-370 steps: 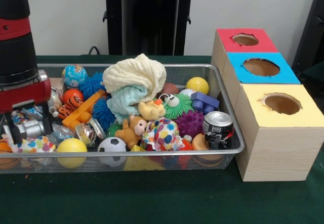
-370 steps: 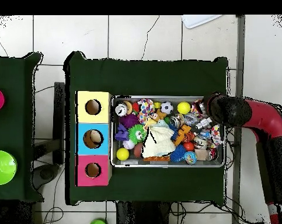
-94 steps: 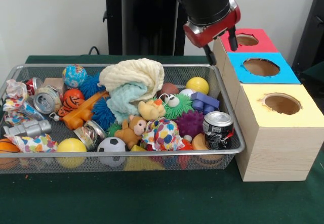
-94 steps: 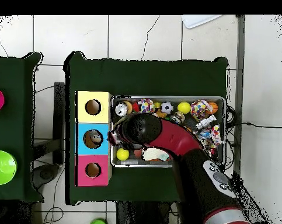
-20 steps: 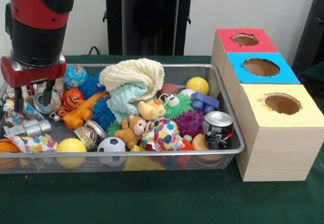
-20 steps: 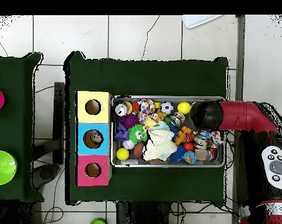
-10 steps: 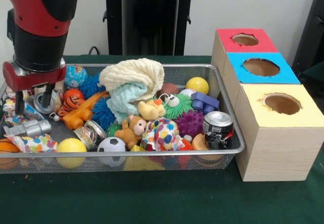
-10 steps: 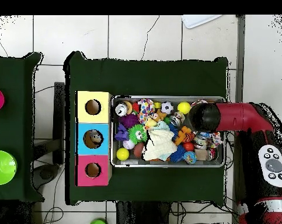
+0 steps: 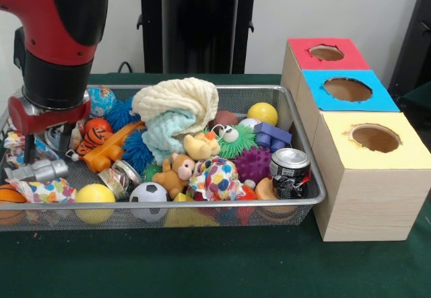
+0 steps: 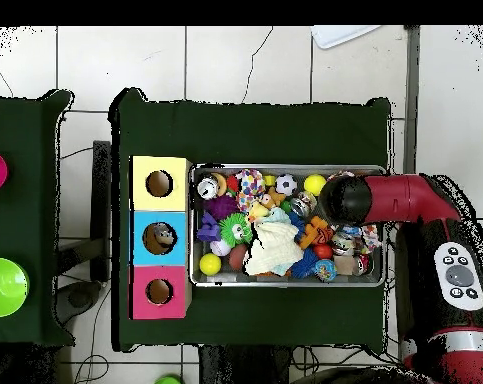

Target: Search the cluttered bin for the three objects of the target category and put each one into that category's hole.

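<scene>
The silver wire-mesh bin [image 9: 202, 204] is full of toys. My gripper [image 9: 48, 151] is open at the bin's left end, with its fingers [image 9: 67, 138] down among the clutter. A glossy, crushed metal can lies between the fingers, partly hidden. Another glossy crinkled piece [image 9: 121, 175] lies near the front rim; I cannot tell whether it is a bottle or a can. The blue-topped hole [image 9: 347, 89] is in the middle of the wooden box on the right. In the overhead view, the arm's wrist [image 10: 347, 200] covers the gripper, and something lies inside the blue hole [image 10: 161, 238].
A silver drink can [image 9: 289, 171] stands in the bin's front right corner. A cream and mint cloth [image 9: 176, 113] is piled in the middle. An orange block [image 9: 108, 151], a grey metal piece [image 9: 37, 171] and a yellow ball [image 9: 94, 195] lie near the gripper.
The gripper has shifted a little at the bin's left end, staying at about the same height. It is still open. The toys have not moved.
</scene>
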Robot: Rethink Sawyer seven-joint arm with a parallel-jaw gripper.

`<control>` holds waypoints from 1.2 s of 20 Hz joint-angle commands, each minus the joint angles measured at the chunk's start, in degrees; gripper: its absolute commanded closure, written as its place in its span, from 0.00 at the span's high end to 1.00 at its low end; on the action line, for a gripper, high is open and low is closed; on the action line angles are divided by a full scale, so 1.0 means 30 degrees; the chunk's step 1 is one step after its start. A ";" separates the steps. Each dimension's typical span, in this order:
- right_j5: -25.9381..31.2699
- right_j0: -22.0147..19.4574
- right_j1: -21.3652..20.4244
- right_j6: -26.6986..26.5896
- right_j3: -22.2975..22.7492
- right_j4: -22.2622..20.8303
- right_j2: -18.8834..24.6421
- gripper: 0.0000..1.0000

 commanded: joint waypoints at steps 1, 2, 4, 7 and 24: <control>0.2138 0.0450 0.1259 -0.3170 -0.0874 -0.1127 0.0215 1.00; 0.2011 0.0493 0.1055 -0.3251 -0.0757 -0.1376 0.0010 1.00; 0.2196 0.0632 0.0897 -0.3343 -0.0724 -0.1550 -0.0243 1.00; 0.2661 0.0857 0.0820 -0.3429 -0.0790 -0.1549 -0.0465 1.00; 0.4523 0.2272 0.1464 -0.3801 -0.2822 -0.3231 -0.1938 1.00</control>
